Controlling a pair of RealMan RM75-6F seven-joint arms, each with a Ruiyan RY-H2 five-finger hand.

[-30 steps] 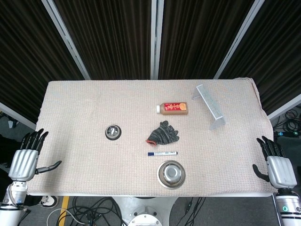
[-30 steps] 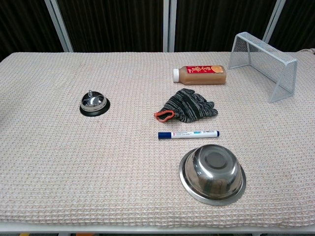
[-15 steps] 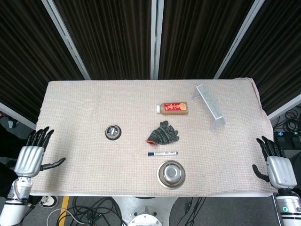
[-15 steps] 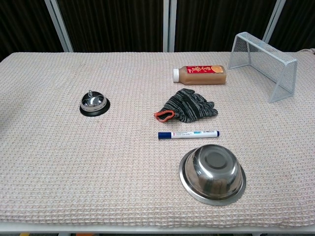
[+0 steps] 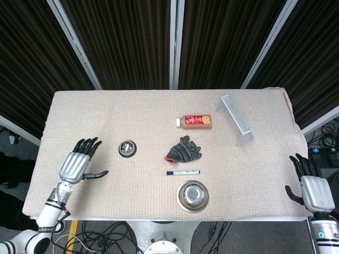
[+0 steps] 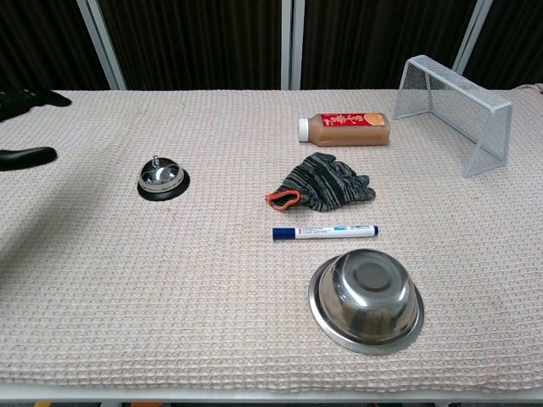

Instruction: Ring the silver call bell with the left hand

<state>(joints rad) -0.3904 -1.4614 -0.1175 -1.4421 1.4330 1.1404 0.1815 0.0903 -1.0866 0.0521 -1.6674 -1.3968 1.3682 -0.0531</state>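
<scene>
The silver call bell (image 5: 127, 148) stands upright on the worktop (image 5: 106, 116), just beyond and to the right of the left hand's fingers (image 5: 88, 145), apart from them. In the chest view the bell (image 6: 161, 179) sits left of centre, its position unchanged from the earlier frames.

Change since the earlier frames: the left hand (image 5: 78, 164) has moved from the left edge of the worktop inward over the cloth surface, toward the bell. Its dark fingertips (image 6: 25, 156) now enter the chest view at the left margin (previously they did not appear there).

Left hand state: released. The fingers are extended and spread, the thumb points sideways toward the bell, and nothing is grasped. Whether the hand touches the cloth cannot be told.

Right hand (image 5: 311, 186): unchanged at the right edge of the worktop, fingers extended and apart, holding nothing.

Other items, all well to the right of the left fingers and unmoved: a striped glove (image 5: 184, 150), a marker pen (image 5: 182, 172), a steel bowl (image 5: 193, 195), a bottle (image 5: 194, 121) lying on its side, and a wire mesh rack (image 5: 237, 120).
</scene>
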